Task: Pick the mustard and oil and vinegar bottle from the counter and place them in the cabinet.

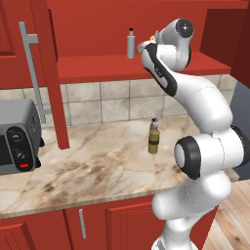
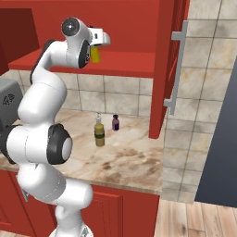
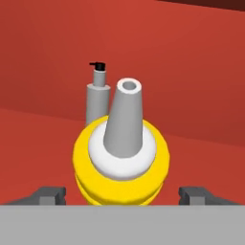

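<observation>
The mustard (image 3: pixel 120 162), a yellow squeeze bottle with a pale nozzle, stands upright on the red shelf of the cabinet (image 1: pixel 97 66). My gripper (image 3: pixel 122 194) is open around it, its fingertips (image 3: pixel 48 195) well clear of the bottle's sides. In the right base view the hand (image 2: pixel 97 42) hangs over the mustard (image 2: pixel 95 54) on the shelf (image 2: pixel 129 64). The oil and vinegar bottle (image 1: pixel 154 136) (image 2: pixel 99 131), olive-brown with a pale neck, stands upright on the counter (image 1: pixel 97 166) below.
A slim grey bottle (image 1: pixel 131 44) (image 3: pixel 98 100) stands on the shelf just behind the mustard. A tiny dark purple bottle (image 2: pixel 115 122) sits by the backsplash. A toaster oven (image 1: pixel 17 141) is at the counter's left. The open cabinet doors have grey bar handles (image 1: pixel 31 73) (image 2: pixel 176 69).
</observation>
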Motion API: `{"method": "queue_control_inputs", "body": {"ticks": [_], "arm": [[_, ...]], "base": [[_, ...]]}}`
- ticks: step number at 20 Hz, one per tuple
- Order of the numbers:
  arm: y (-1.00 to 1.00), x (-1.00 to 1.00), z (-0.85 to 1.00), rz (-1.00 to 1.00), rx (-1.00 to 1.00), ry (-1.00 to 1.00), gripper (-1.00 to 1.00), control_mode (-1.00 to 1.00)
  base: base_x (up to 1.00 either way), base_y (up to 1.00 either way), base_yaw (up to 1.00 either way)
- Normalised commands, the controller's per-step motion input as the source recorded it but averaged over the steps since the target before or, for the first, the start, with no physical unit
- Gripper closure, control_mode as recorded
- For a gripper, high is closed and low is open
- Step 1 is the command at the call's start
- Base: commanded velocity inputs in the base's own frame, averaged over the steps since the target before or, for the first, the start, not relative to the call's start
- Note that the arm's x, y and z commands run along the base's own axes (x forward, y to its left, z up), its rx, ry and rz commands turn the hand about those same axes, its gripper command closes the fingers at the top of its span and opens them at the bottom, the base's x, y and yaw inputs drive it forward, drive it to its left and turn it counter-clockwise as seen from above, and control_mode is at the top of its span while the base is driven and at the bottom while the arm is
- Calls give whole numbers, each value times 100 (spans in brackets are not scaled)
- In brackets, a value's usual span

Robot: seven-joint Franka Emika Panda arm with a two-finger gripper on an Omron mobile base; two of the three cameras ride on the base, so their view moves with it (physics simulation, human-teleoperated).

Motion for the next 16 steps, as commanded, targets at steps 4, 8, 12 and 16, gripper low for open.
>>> {"method": "queue_control_inputs", "body": {"ticks": [4, 8, 12, 16], "arm": [[-14, 11, -6, 0, 0, 0, -100, -100], [-7, 18, -11, 0, 0, 0, -100, -100], [-1, 16, -13, 0, 1, 0, -100, -100], [0, 4, -6, 0, 0, 0, -100, -100]], "base": [[0, 0, 0], [0, 0, 0], [0, 0, 0], [0, 0, 0]]}}
